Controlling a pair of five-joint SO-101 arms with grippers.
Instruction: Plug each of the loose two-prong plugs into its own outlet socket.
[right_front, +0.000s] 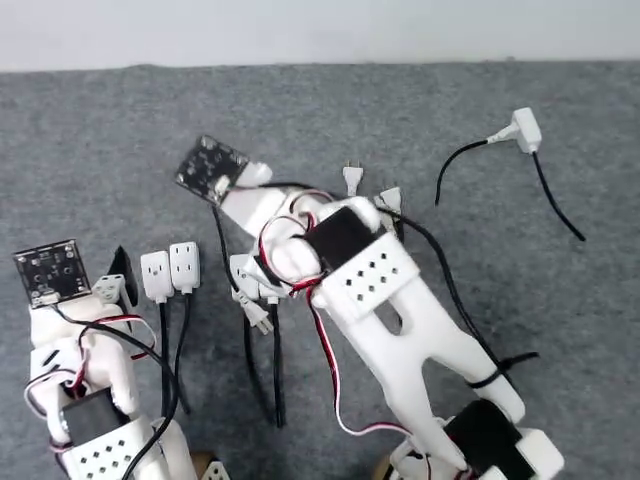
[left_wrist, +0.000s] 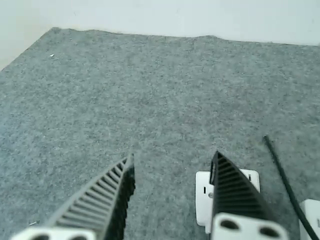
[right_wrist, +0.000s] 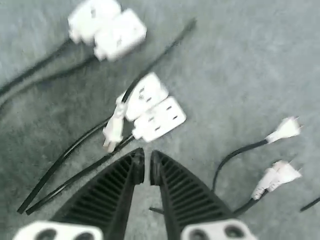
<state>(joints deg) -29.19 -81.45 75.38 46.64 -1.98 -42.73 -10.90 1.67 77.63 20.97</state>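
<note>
**High view:** a bench (right_front: 590, 340) covered in grey felt. Two white plastic left sockets (right_front: 170, 268) sit side by side by the left arm. The centre sockets (right_front: 243, 275) lie partly under the right arm, with a loose plug (right_front: 259, 316) just beside them on the near side. A pair of plugs (right_front: 352, 178) lies farther back, and a far plug (right_front: 522, 130) sits at far right.

**Left wrist view:** the left end effector (left_wrist: 173, 160) has ribbed black fingers, spread and empty. A single socket (left_wrist: 202, 200) lies just beside one finger.

**Right wrist view:** the right end effector (right_wrist: 146, 159) is nearly pressed together and holds nothing. The centre sockets lie just beyond its tips, slots up. The loose plug's long axis runs roughly toward the tips. The right arm looks nearer to it.
</note>
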